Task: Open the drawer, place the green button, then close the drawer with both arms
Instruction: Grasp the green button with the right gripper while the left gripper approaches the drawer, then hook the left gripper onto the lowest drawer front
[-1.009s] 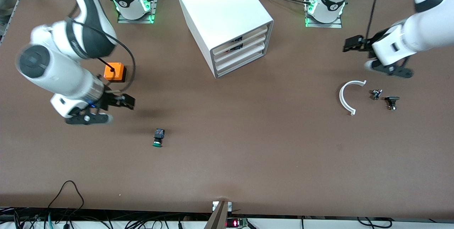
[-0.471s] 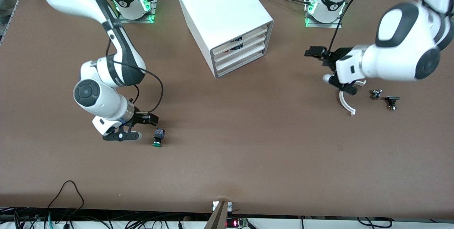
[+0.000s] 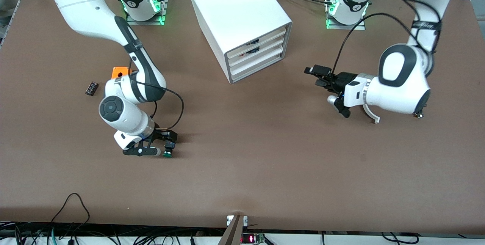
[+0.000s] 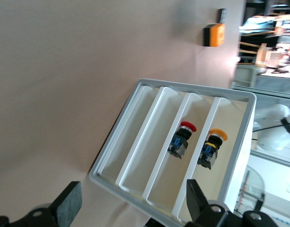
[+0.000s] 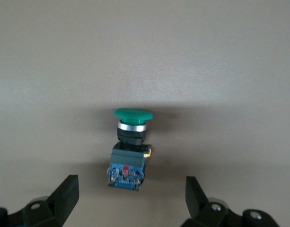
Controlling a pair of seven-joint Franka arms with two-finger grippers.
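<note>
The button (image 3: 168,151) lies on its side on the table, green cap toward the front camera. In the right wrist view its green cap (image 5: 133,114) and bluish rear show. My right gripper (image 3: 166,143) is open, low over the button, which lies just ahead of the fingertips, untouched; it also shows in its own view (image 5: 130,201). The white cabinet (image 3: 238,13) has all four drawers (image 3: 257,53) shut. My left gripper (image 3: 319,76) is open and empty, level with the drawer fronts and apart from them. In the left wrist view the gripper (image 4: 133,208) faces the cabinet (image 4: 135,201).
An orange cube (image 3: 120,72) and a flat black chip (image 3: 91,88) lie toward the right arm's end. A white curved piece (image 3: 373,116) lies under the left arm. Two drawers hold a red-capped button (image 4: 182,138) and a yellow-capped one (image 4: 212,147).
My right gripper has moved across and down to the button. My left gripper has swung from its end of the table toward the cabinet's drawer fronts. The button has not moved.
</note>
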